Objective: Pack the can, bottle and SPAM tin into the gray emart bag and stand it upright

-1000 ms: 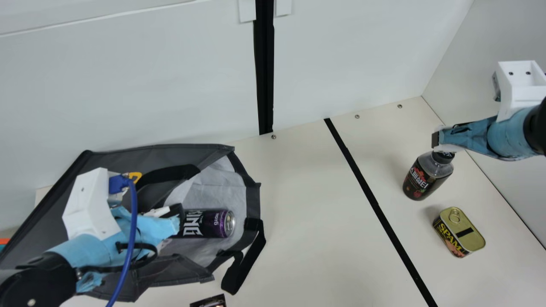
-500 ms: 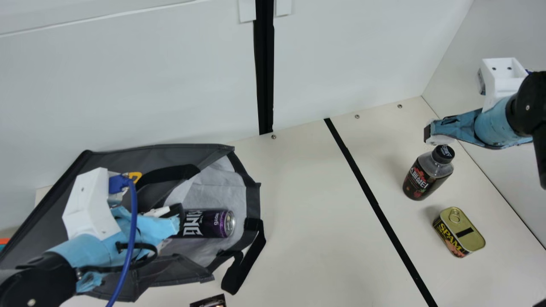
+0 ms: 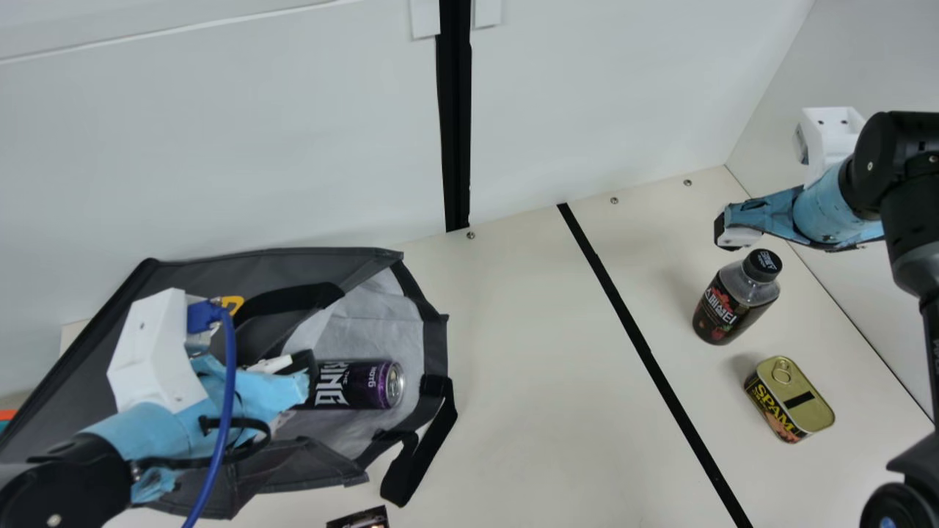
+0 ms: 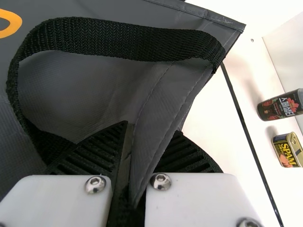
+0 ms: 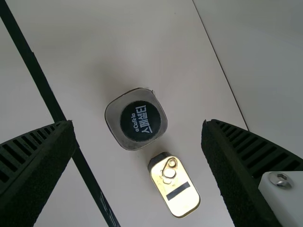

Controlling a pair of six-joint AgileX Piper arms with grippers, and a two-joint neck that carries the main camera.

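Note:
The gray bag (image 3: 257,264) lies on its side at the left, mouth toward the middle, with the purple can (image 3: 359,384) lying inside it. My left gripper (image 3: 304,370) is at the bag's opening; in the left wrist view the left gripper (image 4: 142,165) is shut on a fold of the bag's edge. Above and behind the bottle (image 3: 736,302) hangs my right gripper (image 3: 722,229). From the right wrist, the right gripper (image 5: 137,146) is spread wide, the upright bottle's cap (image 5: 140,121) lying between its fingers in view. The SPAM tin (image 3: 791,400) stands near the bottle, lid up.
A black strip (image 3: 645,352) runs along the table (image 3: 528,381) between bag and bottle. The bag's strap (image 3: 418,447) trails on the tabletop. A small dark item (image 3: 359,519) shows at the bottom edge. White walls rise behind and at the right.
My right arm has moved leftward in the main view, its gripper going from over the bottle's cap to just behind and left of it. The left arm, bag and can keep still.

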